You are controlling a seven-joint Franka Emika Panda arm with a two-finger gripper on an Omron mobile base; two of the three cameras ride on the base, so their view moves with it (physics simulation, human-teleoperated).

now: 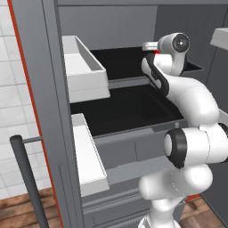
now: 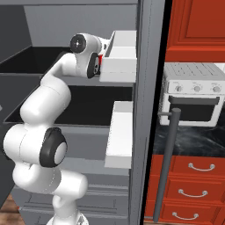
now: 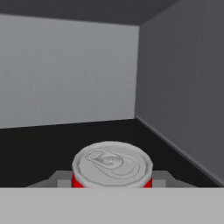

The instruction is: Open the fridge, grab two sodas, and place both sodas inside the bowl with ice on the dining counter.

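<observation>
The fridge (image 1: pixel 44 89) stands open. On the left side, in the left base view, a white door bin (image 1: pixel 84 67) sticks out from the open door, with a second bin (image 1: pixel 91 156) lower down. A dark bar handle (image 1: pixel 26 178) hangs at the bottom left. In the middle are two black shelves (image 1: pixel 129 107), one above the other.

The arm reaches up to the top shelf, on the right side of the fridge. A small spot of red shows at the hand there. That is a soda (image 3: pixel 112 168). In the hand view the can sits very close, its pale top with the pull tab facing up, and the red side just under it. It stands upright on the black shelf near the grey back corner.

The gripper (image 3: pixel 112 183) is right at the can. Grey finger (image 3: pixel 57 179) parts show on both sides of it, close to its sides. I cannot tell if they are pressing on the can yet or are just beside it.

What could go wrong? If the fingers are not tight, the can could slip and fall when the arm pulls back. If the arm lifts too high, the can could bump the fridge's roof. If it swings out wide, it could hit the right door's bin (image 2: pixel 121 57), which is just beside the hand in the right base view.
</observation>
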